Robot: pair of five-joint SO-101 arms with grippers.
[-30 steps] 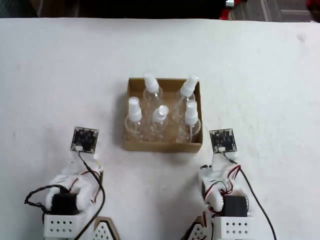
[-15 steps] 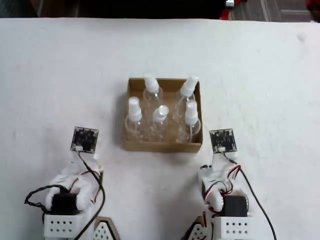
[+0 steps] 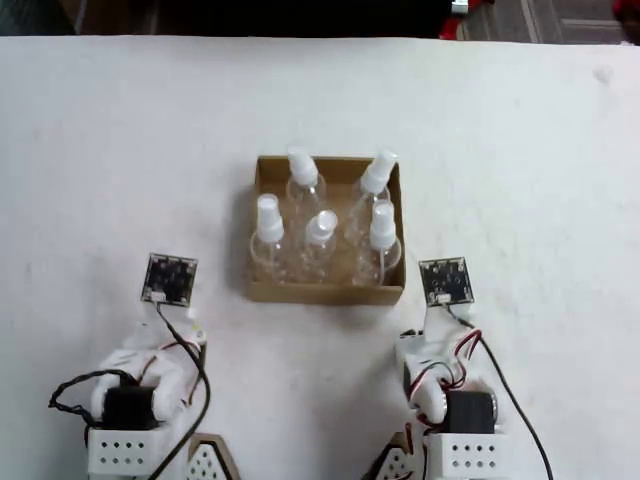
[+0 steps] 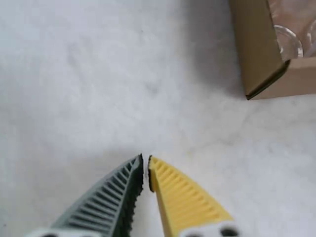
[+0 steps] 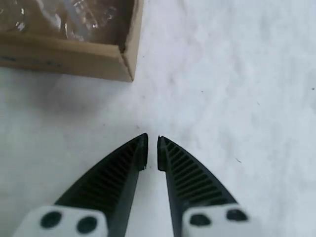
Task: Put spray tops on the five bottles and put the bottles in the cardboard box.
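Cardboard box (image 3: pixel 325 293) sits mid-table, just as a second ago, holding five clear bottles (image 3: pixel 267 248) upright, each with a white spray top (image 3: pixel 269 210). Near its front corners the left gripper (image 4: pixel 146 170) and right gripper (image 5: pixel 152 150) stay unmoved, jaws closed on nothing, above the white table (image 3: pixel 120 150).

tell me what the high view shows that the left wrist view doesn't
High view: all five bottles standing in the cardboard box, each with a white spray top on, plus the left arm and right arm short of the box. Left wrist view: the left gripper close up, its grey and yellow fingers shut tip to tip above the cloth. Both: a corner of the box, a bit of clear bottle inside it, and the white table.
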